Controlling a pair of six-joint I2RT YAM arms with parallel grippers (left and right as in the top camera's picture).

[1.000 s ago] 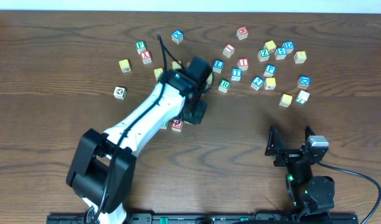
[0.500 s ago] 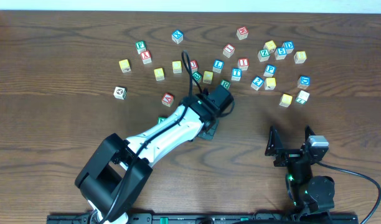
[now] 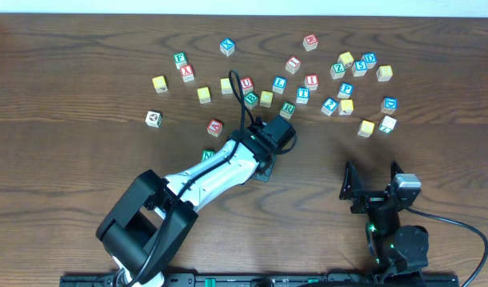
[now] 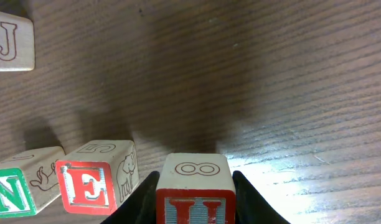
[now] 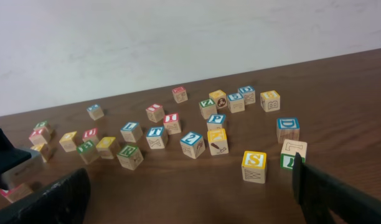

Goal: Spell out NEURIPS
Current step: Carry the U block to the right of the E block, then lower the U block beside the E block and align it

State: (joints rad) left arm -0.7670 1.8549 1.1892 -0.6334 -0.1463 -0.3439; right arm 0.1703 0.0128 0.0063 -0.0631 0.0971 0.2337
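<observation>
Left hand (image 4: 194, 200) clamps a smooth red-lettered wooden cube (image 4: 194, 176).

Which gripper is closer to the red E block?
Left. The left gripper, shut on a red-lettered block, sits right beside the red E block. The right gripper stands open, far off to the side.

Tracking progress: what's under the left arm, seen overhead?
Green N wooden cube peeks out; red E wooden cube and the red U wooden cube in left tool are covered there.
</observation>
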